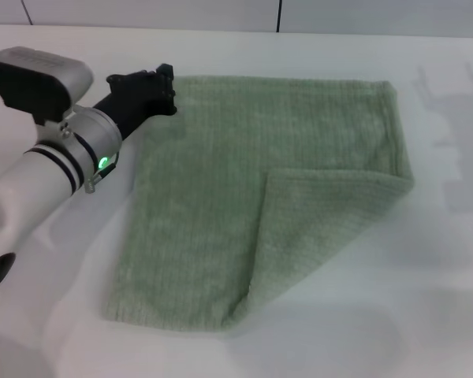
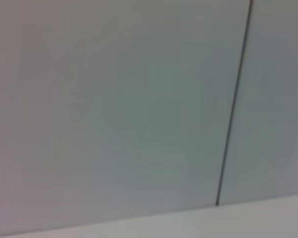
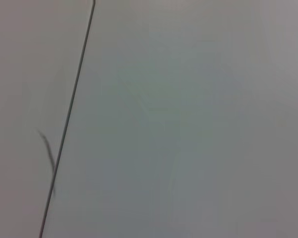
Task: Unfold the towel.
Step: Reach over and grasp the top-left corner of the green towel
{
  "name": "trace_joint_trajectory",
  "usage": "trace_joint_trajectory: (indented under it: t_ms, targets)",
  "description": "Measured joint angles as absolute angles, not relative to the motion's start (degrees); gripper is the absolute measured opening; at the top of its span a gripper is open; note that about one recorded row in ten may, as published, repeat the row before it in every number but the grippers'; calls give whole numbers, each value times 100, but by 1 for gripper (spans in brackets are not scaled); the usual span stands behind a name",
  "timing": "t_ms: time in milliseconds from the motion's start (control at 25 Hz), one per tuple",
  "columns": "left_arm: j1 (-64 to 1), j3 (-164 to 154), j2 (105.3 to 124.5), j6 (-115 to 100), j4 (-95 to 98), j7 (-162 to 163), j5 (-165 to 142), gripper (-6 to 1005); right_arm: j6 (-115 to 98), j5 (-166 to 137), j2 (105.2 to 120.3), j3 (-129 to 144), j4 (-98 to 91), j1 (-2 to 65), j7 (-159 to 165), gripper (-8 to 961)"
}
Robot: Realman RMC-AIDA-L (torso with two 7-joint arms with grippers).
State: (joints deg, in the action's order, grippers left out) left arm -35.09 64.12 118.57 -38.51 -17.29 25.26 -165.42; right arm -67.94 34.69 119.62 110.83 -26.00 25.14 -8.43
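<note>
The pale sage-green towel (image 1: 213, 181) lies flat on the white table (image 1: 433, 315), with its far edge towards the wall. A flap (image 1: 323, 228) from its near right side is folded over onto the middle, so that part is doubled. My left gripper (image 1: 162, 88), black on a white arm, is at the towel's far left corner, a little above the cloth. The right gripper is out of the head view. Both wrist views show pale wall, not the towel.
A grey shadow (image 1: 453, 150) falls on the table to the right of the towel. The wall behind has a dark vertical seam (image 2: 233, 109), which also shows in the right wrist view (image 3: 69, 119). Bare table lies in front of and to the right of the towel.
</note>
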Motion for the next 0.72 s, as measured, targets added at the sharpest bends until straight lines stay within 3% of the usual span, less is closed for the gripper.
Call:
trace_joint_trajectory:
  t_ms: [720]
  targets:
    - [-3916, 6232, 11868, -2488, -1733, 2710, -16541, -2, -6658, 3477, 11946, 11205, -2584, 2599, -843, 815]
